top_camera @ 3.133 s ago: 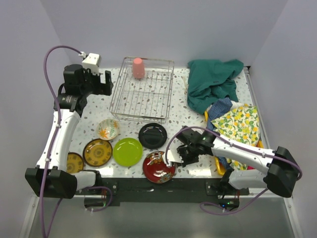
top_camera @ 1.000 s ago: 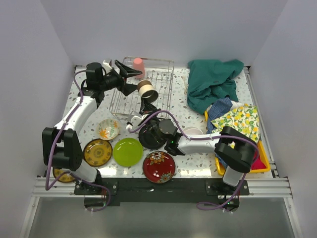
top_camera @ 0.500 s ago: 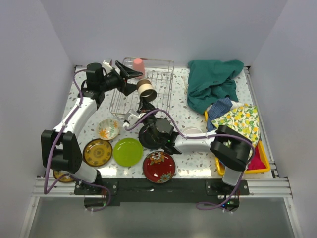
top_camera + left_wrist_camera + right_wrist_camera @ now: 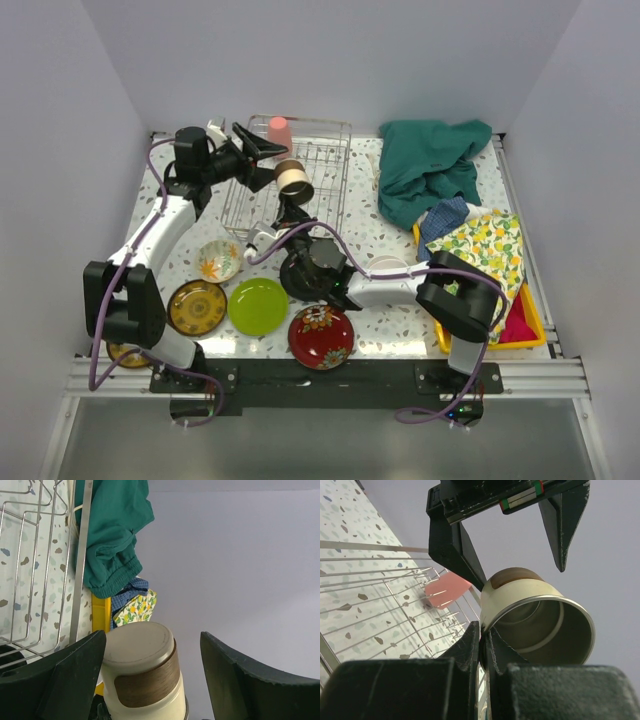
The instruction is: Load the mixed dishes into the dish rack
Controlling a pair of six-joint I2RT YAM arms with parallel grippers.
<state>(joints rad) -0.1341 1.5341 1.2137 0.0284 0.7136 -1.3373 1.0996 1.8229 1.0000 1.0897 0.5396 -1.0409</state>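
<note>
Now we pinch the steel cup (image 4: 293, 180) by its rim in our right gripper (image 4: 289, 205), jaws clamped, the cup lying sideways above the dish rack (image 4: 332, 170). Our left gripper (image 4: 266, 162) (jaws spread wide) straddles the cup's base from 9 o'clock; whether it touches, we cannot tell.
</note>
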